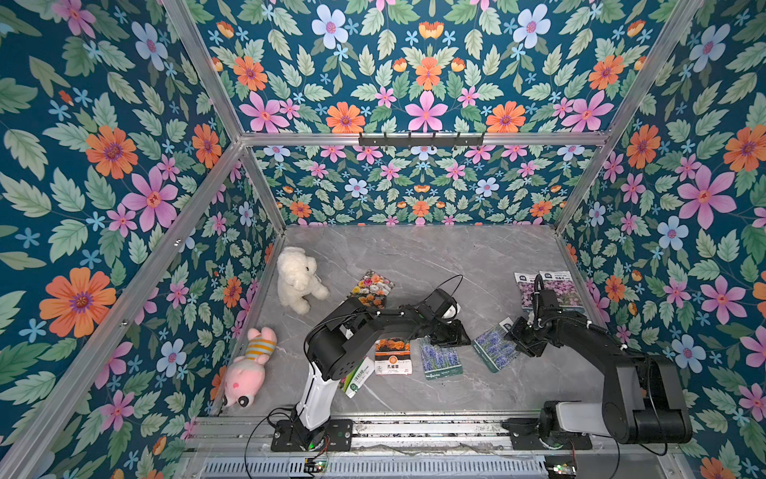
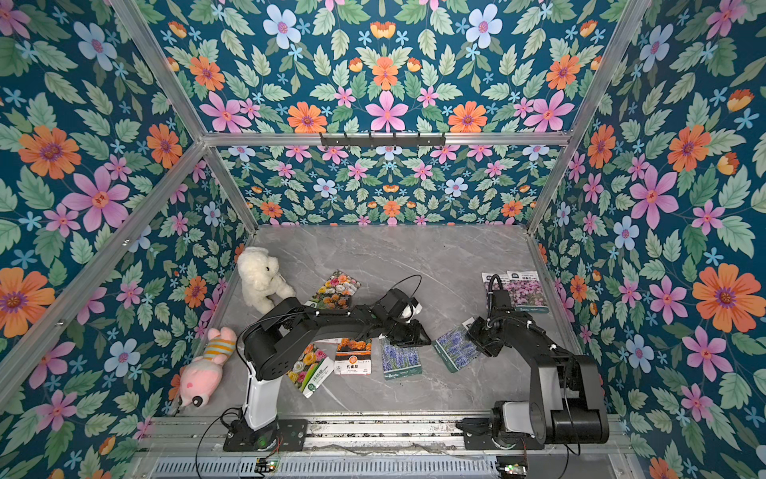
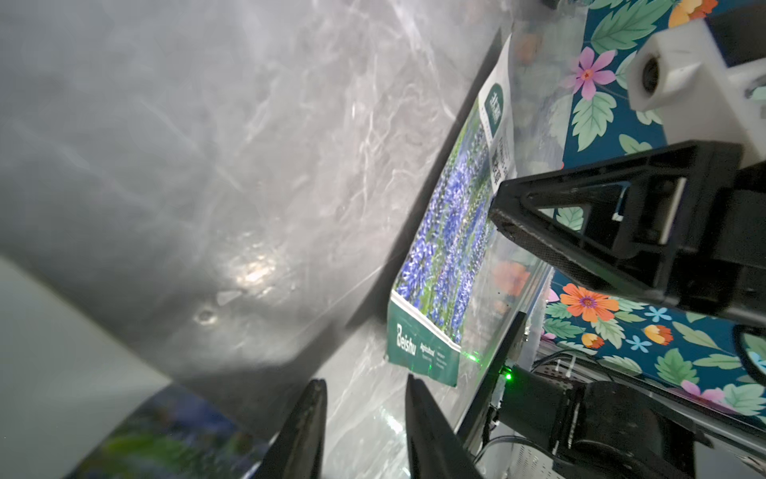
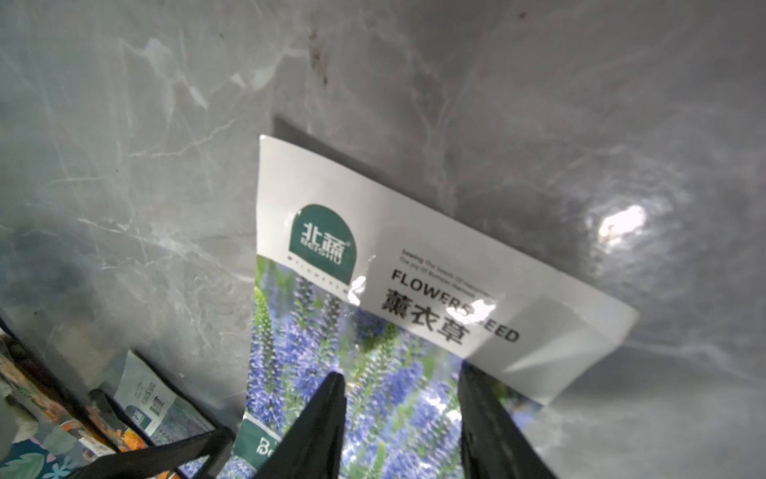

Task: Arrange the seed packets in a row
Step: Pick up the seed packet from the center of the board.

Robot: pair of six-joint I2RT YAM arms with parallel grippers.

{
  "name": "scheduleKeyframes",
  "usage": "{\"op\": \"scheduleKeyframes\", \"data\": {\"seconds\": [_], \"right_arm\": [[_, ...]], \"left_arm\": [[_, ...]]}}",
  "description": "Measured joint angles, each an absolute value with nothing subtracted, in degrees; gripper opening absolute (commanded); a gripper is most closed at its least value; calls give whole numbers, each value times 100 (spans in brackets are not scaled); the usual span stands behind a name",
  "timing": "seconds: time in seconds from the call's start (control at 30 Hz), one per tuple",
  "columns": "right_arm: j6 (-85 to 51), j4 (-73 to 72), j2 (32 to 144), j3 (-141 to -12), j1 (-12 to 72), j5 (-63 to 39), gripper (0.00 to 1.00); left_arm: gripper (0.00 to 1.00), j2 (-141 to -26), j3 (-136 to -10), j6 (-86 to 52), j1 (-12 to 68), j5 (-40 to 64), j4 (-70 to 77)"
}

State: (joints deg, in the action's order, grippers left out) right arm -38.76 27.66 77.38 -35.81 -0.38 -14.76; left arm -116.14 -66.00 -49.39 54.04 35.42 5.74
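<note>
Mia: The walls are all flowers and the table (image 1: 435,257) is grey stone. Where are the seed packets (image 2: 354,356)?

Tom: Three lie near the front. There is a many-coloured packet (image 2: 311,368), a marigold packet (image 1: 393,356) and the first lavender packet (image 1: 440,360). The second lavender packet (image 1: 494,347) is a bit to their right, and it is crooked. Two pink packets (image 1: 553,290) lie at the back right. One more flowery packet (image 1: 372,287) is by the white bear (image 1: 296,278).

Mia: Who has the crooked one?

Tom: The right gripper (image 4: 400,369). Its jaws are about half closed on it. The packet looks lifted, because there is a shadow under it.

Mia: And the left gripper (image 3: 364,379)?

Tom: It sits low at the far end of the first lavender packet. Its jaws have a small gap, and I see only table between them.

Mia: How do you put the packet down well?

Tom: I think you turn it straight first, so its long sides match the packet next to it. Then bring it just beside that one, not on top. Line up the green bottom edges. Lay it flat, and only then let go. It is thin and shiny, so it may bend or slide. The left gripper should move away first, or the two could bump.
</note>
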Motion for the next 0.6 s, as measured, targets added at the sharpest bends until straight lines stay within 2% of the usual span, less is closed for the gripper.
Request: {"op": "scheduleKeyframes", "data": {"seconds": [0.37,0.47,0.6], "right_arm": [[-3809,2386,7944,-3614,-40,-1778,47],[-3745,2379,7935,-3605,-43,-1796,47],[-3747,2344,7791,-3533,-38,-1791,47]], "left_arm": [[26,-12103,-7028,-5107,5411,3632,1026],[19,-12160,-7091,-5111,5415,3638,1063],[2,-12136,-7113,-5105,5395,3625,1050]]}}
